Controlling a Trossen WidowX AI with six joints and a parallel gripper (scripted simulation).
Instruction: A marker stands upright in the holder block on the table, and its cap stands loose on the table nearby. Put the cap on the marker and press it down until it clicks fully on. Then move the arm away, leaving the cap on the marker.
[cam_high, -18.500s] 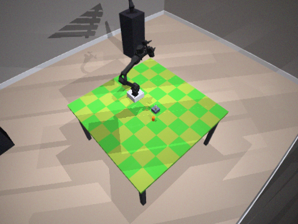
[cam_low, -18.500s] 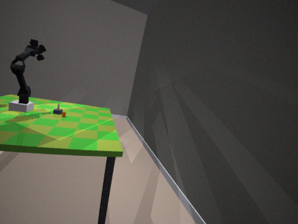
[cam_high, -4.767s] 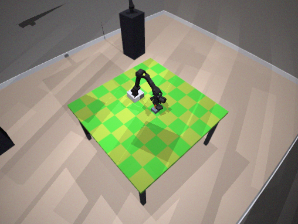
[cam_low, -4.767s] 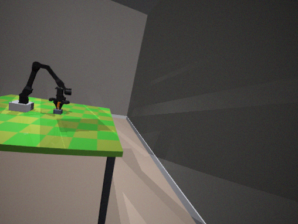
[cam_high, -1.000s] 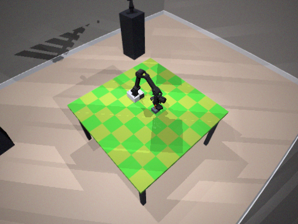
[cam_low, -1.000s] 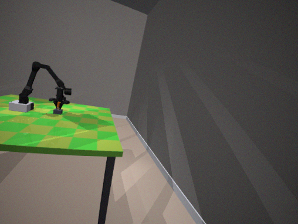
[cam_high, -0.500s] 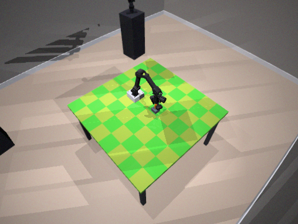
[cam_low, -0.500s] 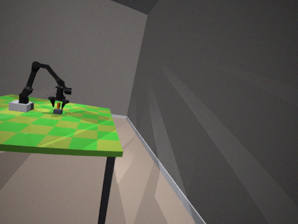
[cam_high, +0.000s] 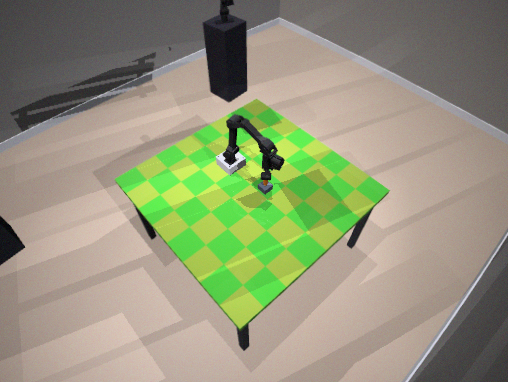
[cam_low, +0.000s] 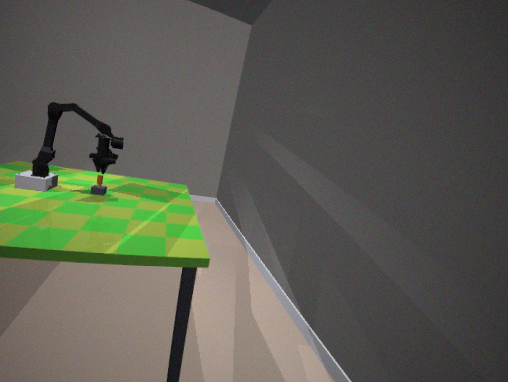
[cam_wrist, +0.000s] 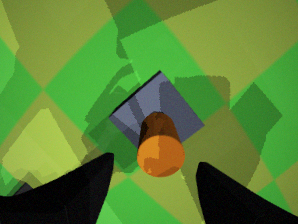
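The orange cap (cam_high: 265, 181) (cam_low: 100, 179) (cam_wrist: 160, 155) sits on top of the marker, which stands upright in the grey-blue holder block (cam_high: 263, 191) (cam_low: 98, 190) (cam_wrist: 162, 96) on the checkered green table (cam_high: 235, 270) (cam_low: 125, 235). The cap hides the marker's body. My gripper (cam_high: 266, 175) (cam_low: 101, 170) (cam_wrist: 156, 165) hangs just above the cap. Its two dark fingers stand apart on either side of the cap in the wrist view, touching nothing. It is open and empty.
The arm's white base block (cam_high: 231, 163) (cam_low: 36, 180) stands on the table behind and to the left of the holder. A dark pillar (cam_high: 225, 57) stands on the floor beyond the table's far corner. The table's right edge lies a few squares away from the holder.
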